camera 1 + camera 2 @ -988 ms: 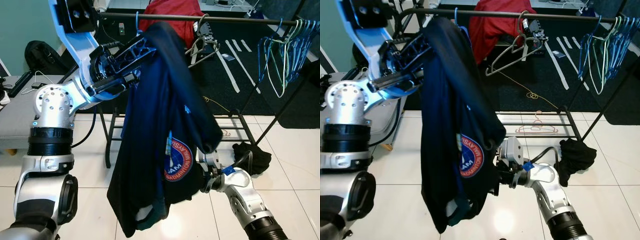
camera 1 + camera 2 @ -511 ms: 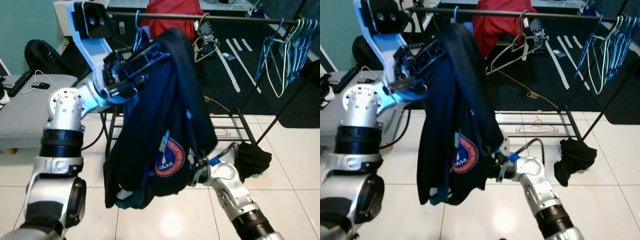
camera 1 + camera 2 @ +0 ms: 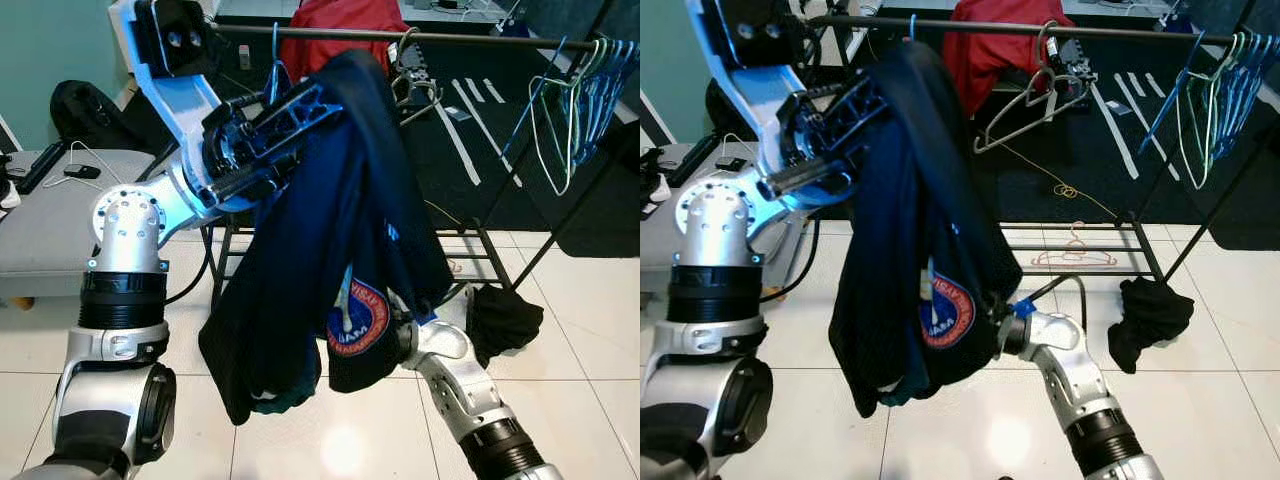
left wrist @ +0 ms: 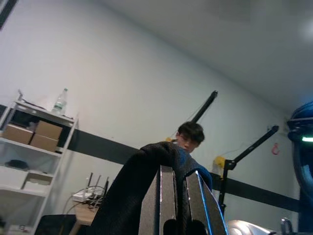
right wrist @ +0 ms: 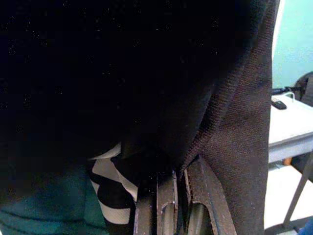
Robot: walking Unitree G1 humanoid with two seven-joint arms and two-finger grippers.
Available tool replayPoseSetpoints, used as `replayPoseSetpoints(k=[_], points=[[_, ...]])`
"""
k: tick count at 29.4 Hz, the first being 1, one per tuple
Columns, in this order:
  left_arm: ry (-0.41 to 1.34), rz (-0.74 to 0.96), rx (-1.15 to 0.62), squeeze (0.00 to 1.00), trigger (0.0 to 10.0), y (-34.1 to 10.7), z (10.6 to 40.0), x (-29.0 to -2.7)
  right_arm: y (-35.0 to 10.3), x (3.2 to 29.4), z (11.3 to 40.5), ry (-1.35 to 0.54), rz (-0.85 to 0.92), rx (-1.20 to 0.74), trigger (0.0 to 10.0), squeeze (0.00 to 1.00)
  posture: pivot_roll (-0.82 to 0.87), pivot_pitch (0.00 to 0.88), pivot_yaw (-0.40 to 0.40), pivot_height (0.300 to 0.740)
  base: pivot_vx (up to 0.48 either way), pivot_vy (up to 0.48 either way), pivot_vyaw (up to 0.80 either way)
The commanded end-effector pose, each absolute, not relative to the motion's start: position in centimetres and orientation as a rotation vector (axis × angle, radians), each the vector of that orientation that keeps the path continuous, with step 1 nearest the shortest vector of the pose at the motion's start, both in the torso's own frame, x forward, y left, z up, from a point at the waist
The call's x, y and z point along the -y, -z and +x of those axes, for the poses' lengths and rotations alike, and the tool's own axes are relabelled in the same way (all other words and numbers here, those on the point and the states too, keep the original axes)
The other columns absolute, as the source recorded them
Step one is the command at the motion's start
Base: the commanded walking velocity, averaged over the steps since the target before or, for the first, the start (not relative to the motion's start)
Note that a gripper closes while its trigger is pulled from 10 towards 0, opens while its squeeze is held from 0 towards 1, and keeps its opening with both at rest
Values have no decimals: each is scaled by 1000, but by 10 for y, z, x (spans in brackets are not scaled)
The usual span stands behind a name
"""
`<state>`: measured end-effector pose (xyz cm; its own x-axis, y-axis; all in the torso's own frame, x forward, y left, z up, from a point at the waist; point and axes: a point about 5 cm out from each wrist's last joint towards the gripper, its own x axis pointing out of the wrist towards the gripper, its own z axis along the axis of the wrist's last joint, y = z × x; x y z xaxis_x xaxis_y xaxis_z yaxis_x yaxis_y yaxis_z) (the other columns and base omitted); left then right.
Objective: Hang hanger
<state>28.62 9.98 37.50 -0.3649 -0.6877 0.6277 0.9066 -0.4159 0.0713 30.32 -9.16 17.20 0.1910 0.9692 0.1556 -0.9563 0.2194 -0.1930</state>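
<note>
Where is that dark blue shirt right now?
The dark blue shirt hangs from the left claw, raised just below the clothes rail, while the right claw grips its lower edge.

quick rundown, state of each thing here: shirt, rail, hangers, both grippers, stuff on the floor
navy shirt: held up by both grippers, draped, not on the rail
left gripper: raised near the rail, shut on the shirt's top
right gripper: low, shut on the shirt's lower part
clothes rail: upright
red garment: hanging on the rail
empty hangers: bunched at the rail's right end
black cloth: crumpled on the floor
</note>
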Motion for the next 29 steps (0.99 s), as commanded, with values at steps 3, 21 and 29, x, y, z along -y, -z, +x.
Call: replayPoseSetpoints(k=[3,21,29], points=[[1879,-632,520,0,0,-373,290,-102,-174,97,303,-1313,-39,273,0,0,-17,218,3,740,0,0,0],[641,157,161,0,0,-256,354,-206,-231,220,327,-372,-105,466,0,0,-35,241,5,740,0,0,0],[464,366,126,0,0,-241,357,-224,-238,214,326,-503,-200,413,0,0,-45,239,-10,740,0,0,0]])
